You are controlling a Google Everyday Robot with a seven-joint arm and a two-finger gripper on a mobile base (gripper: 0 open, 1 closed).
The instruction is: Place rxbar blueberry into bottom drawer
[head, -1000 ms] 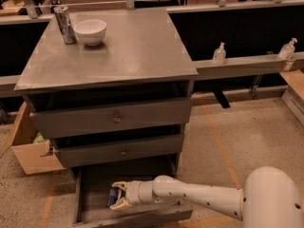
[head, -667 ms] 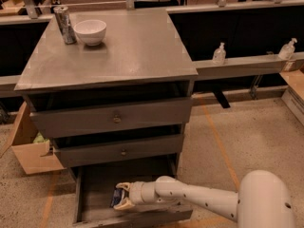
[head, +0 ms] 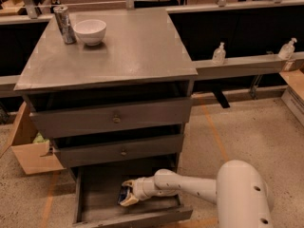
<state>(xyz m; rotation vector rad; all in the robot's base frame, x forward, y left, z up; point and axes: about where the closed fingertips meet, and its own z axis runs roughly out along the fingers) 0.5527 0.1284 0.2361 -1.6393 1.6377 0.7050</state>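
Your gripper [head: 125, 194] is down inside the open bottom drawer [head: 95, 196], toward the middle of it. The jaws are opening to let go of the rxbar blueberry [head: 123, 191] — its dark wrapper shows between them. On the table [head: 137, 46], a silver can [head: 64, 24] stands just beside a white bowl [head: 90, 31].

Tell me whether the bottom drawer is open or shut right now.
Open. The bottom drawer sticks out past the two knobbed drawers above, its grey inside showing, and the gripper is letting go of the rxbar blueberry inside it.
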